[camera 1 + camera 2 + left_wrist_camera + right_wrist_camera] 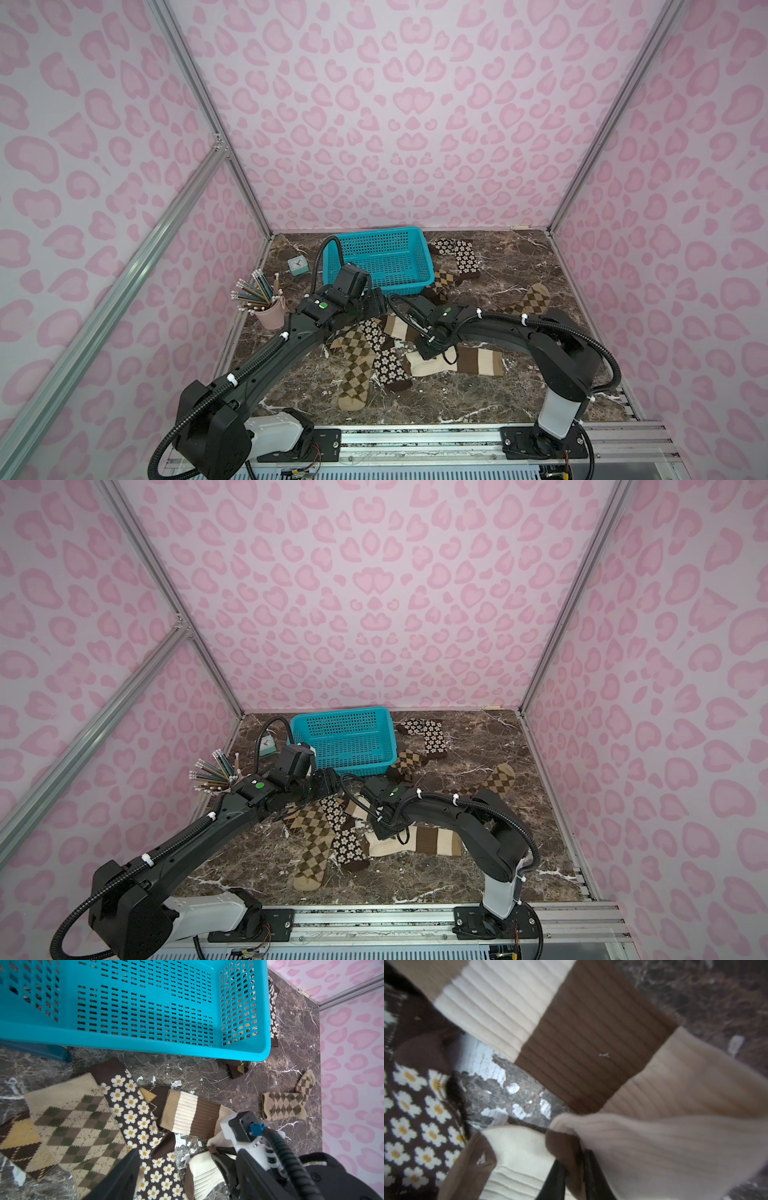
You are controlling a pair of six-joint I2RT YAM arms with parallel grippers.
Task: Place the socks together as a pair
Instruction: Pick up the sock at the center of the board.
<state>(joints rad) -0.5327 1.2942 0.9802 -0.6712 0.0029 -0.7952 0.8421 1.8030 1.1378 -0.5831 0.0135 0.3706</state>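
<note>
Right gripper [573, 1164]: fingers [555, 1176] pressed together, pinching bunched fabric of the cream-brown striped sock [571, 1028]. That sock lies at table centre, 3 o'clock from the flower sock [384, 361]. Left gripper [376, 305]: fingers spread, holding nothing, over the pile's 12 o'clock edge.

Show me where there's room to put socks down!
Bare table runs along the front, between the front striped sock and the rail, right of the tan argyle sock. More lies back right, between the far flowered sock and the wall. The blue basket holds nothing. The middle is crowded: socks overlap in a heap.
</note>
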